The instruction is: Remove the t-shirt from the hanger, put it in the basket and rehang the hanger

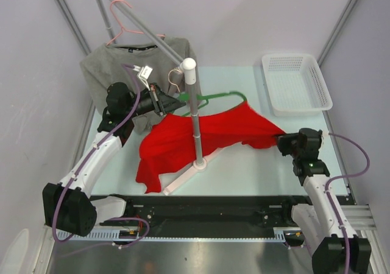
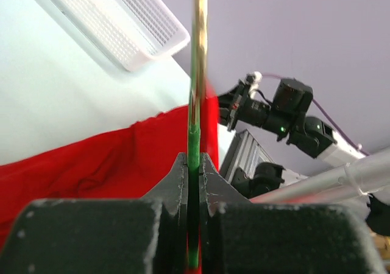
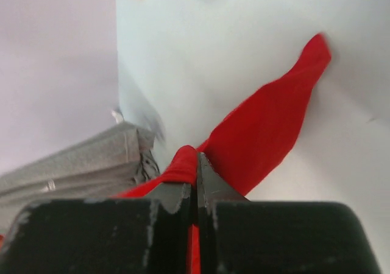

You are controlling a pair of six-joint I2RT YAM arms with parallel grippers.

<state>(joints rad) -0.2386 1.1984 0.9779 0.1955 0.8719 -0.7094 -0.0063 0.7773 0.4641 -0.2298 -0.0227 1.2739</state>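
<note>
Gripping green hanger in left end effector, dragging pinched red t-shirt off with right end effector, likely needing further pull toward surface's right edge.

Pale lilac-white walls on three sides. Aluminium corner struts back left, back right. Matte pale mint tabletop. Black rail strip along near edge, brushed metal plate below. Soft even light.

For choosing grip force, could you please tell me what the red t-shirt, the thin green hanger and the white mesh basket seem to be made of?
Red t-shirt: soft matte fabric, creasing and draping.
Thin green hanger: probably plastic with a metal hook, very slim, glossy.
White mesh basket: likely rigid plastic, smooth moulded lattice.
</note>
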